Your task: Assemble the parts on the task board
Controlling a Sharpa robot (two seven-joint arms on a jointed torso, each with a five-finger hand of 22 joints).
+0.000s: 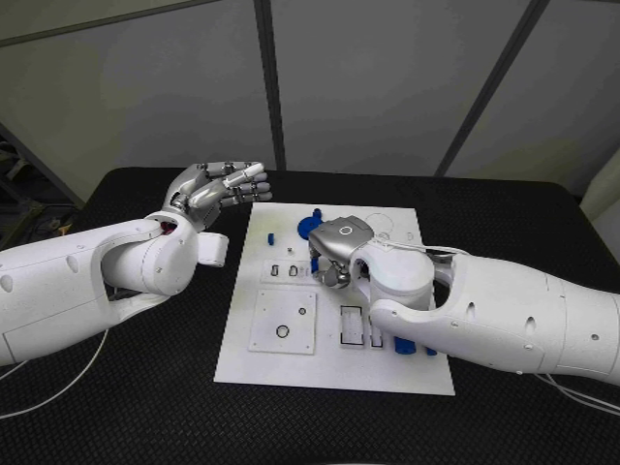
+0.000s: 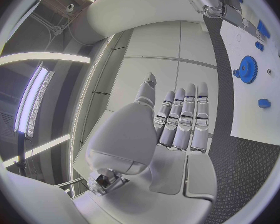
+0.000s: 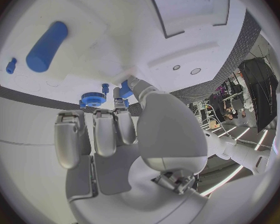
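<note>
Head view: the left hand point(image 1: 221, 189) hovers beside the board point(image 1: 337, 295), fingers loosely curled, empty. The right hand point(image 1: 341, 250) hides its fingertips. Right wrist view: fingers together, seemingly pinching a blue part point(image 3: 125, 89) near the gear point(image 3: 93, 98).

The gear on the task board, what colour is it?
Blue; the gear shows best in the left wrist view.

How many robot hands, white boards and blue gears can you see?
Hands: 2 (left hand, right hand)
Board: 1
Gear: 1
Total: 4
</note>
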